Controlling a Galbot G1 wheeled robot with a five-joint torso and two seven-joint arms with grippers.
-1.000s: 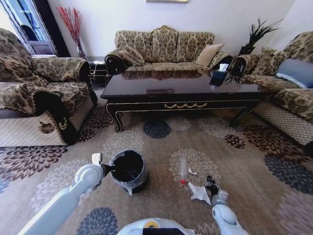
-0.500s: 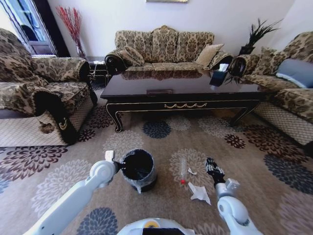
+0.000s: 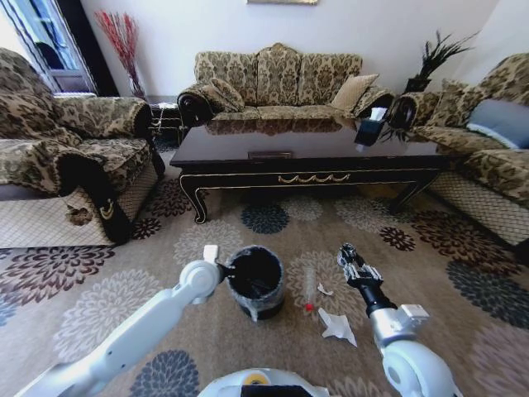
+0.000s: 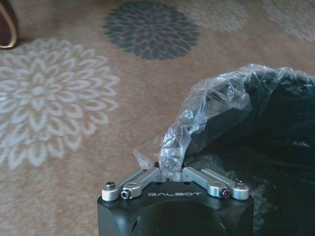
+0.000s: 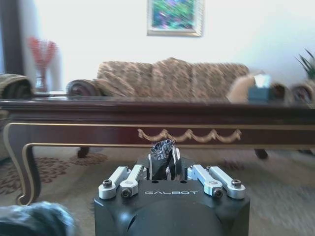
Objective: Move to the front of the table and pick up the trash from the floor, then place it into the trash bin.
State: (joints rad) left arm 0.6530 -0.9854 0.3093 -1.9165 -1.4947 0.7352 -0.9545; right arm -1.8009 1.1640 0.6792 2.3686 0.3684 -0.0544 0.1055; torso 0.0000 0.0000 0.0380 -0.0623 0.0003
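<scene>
The left gripper [image 3: 221,269] pinches the liner [image 4: 197,123] of the bin [image 3: 256,281], at its left rim. The right gripper [image 3: 345,251] is partly open, holding a small dark crumpled scrap. The paper [image 3: 337,326] and bottle [image 3: 310,288] lie on the floor [image 3: 430,273], lower right of the bin.

In the left wrist view the trash bin [image 4: 266,142] runs off the picture's edge, so only part of its liner-covered rim and dark inside shows, and the left claw [image 4: 173,173] has its fingertips buried in the crinkled liner. In the right wrist view the right claw [image 5: 162,158] holds a small dark crumpled scrap [image 5: 161,147], too small to identify. The bottle [image 3: 309,288] on the floor [image 3: 413,273] is too small for detail. Near the floor's front edge, a blurred grey mass [image 5: 34,219] fills one corner.
</scene>
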